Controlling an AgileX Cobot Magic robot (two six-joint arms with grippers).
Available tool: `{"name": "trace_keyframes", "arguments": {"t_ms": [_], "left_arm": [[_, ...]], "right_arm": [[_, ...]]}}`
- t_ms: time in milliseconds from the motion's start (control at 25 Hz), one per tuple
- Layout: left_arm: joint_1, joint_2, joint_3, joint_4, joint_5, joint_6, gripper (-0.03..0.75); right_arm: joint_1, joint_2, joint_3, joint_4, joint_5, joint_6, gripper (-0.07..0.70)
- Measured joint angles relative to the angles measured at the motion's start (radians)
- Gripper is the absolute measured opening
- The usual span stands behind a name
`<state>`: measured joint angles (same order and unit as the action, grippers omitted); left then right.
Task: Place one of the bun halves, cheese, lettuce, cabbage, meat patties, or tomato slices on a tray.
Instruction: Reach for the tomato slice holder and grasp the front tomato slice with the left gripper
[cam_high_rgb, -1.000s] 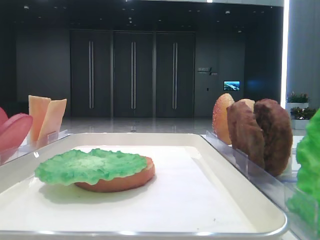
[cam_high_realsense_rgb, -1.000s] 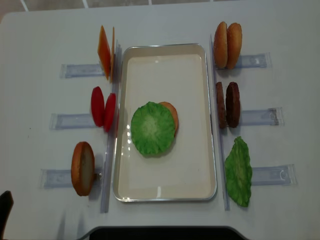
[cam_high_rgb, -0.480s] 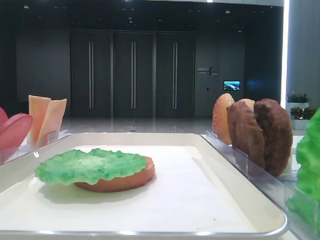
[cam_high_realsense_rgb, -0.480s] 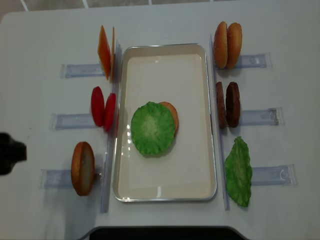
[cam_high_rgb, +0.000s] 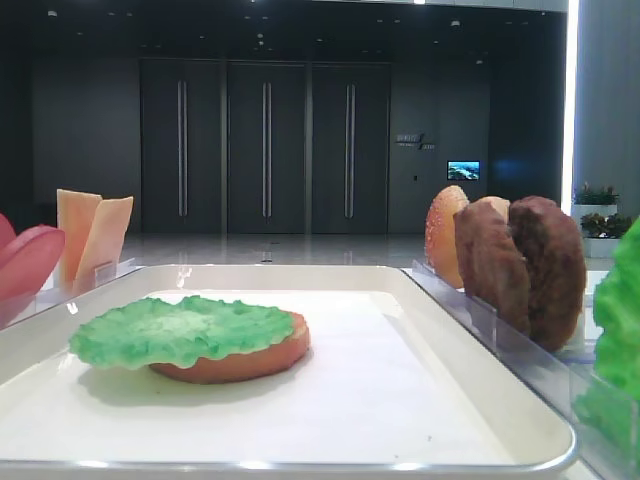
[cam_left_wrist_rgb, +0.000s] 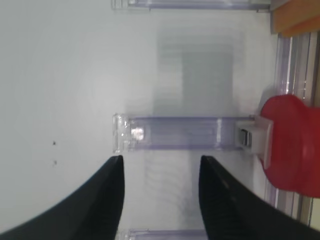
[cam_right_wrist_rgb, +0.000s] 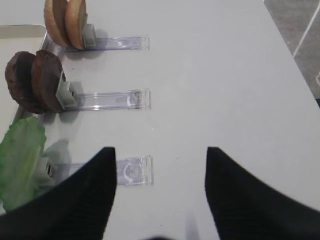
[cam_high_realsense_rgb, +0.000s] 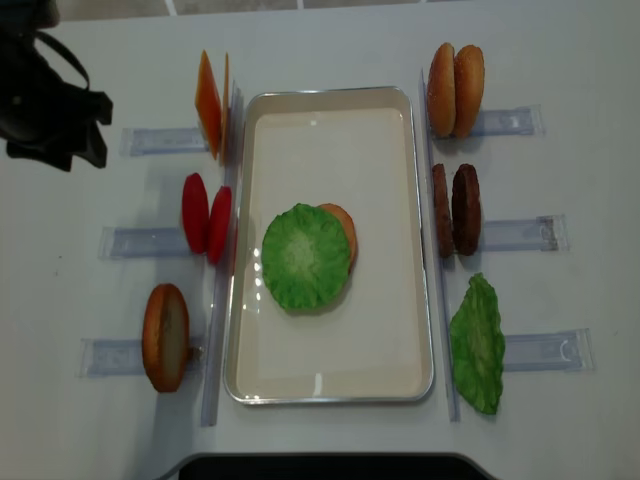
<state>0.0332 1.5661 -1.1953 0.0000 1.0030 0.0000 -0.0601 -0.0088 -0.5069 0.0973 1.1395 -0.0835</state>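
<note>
The white tray lies mid-table. In it a round green lettuce leaf covers a bun half. Left of the tray, cheese, tomato slices and another bun half stand in clear holders. To its right stand two bun halves, meat patties and a second green leaf; I cannot tell whether it is cabbage. My left gripper hangs open and empty over bare table, just short of the tomato slices' holder. My right gripper is open and empty, right of the patties.
The left arm hangs over the table's far-left part, beside the cheese holder. Long clear strips run along both long sides of the tray. A clear holder lies close to the right gripper's left finger.
The left arm came in from the near left edge and swept toward the far end of the table, level with the cheese. The food has not moved.
</note>
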Motion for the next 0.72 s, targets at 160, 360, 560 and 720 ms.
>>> {"name": "trace_keyframes", "arguments": {"t_ms": [160,360,560,720], "left_arm": [[-0.103,0.038,-0.053,0.022,0.001,-0.079,0.374],[-0.319,0.04,-0.059,0.027,0.006,-0.282,0.374],[-0.458,0.044,-0.059,0.046,0.006,-0.454,0.374],[-0.467,0.056,-0.059,0.046,0.007,-0.496,0.374]], "right_arm": [[0.0,0.0,0.0,0.0,-0.001,0.0,0.381],[0.0,0.0,0.0,0.0,-0.001,0.0,0.381],[0.0,0.0,0.0,0.0,-0.001,0.0,0.381],[0.0,0.0,0.0,0.0,-0.001,0.0,0.381]]}}
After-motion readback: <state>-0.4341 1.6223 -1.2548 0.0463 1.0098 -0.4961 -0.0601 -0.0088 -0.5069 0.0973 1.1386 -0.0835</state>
